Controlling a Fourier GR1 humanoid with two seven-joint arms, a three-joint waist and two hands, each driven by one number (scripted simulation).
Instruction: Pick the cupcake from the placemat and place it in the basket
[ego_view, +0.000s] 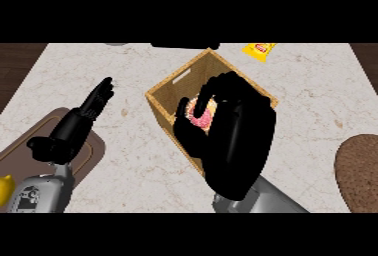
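At the left of the frame the left hand (77, 122) rested above the bench (310, 100), its fingers (100, 95) straight and pointing toward the upper part of the picture, holding nothing and touching nothing that could be seen. Beneath its forearm, at the lower left, lay a brown board (92, 150) with a pale rim, and a yellow thing (6, 187) showed at the very left edge, too cut off to name. In the middle stood the basket (164, 102), a square wooden box with a slot in its upper left wall, turned cornerwise on the pale stone top. The right hand (236, 135) hung over the basket's opening, its fingers (221, 87) and thumb curled round the cupcake (201, 112), of which only pink icing and a pale edge showed between them; whether the cake sat above the rim or already inside the walls could not be told. The cupcake was probably light, soft and easily crushed, with icing that would smear, so the safer hold was low on its sides, about the wrapper, rather than on top. At the upper right lay a yellow packet (260, 50), and at the right edge a brown placemat (358, 172), well apart from the basket.
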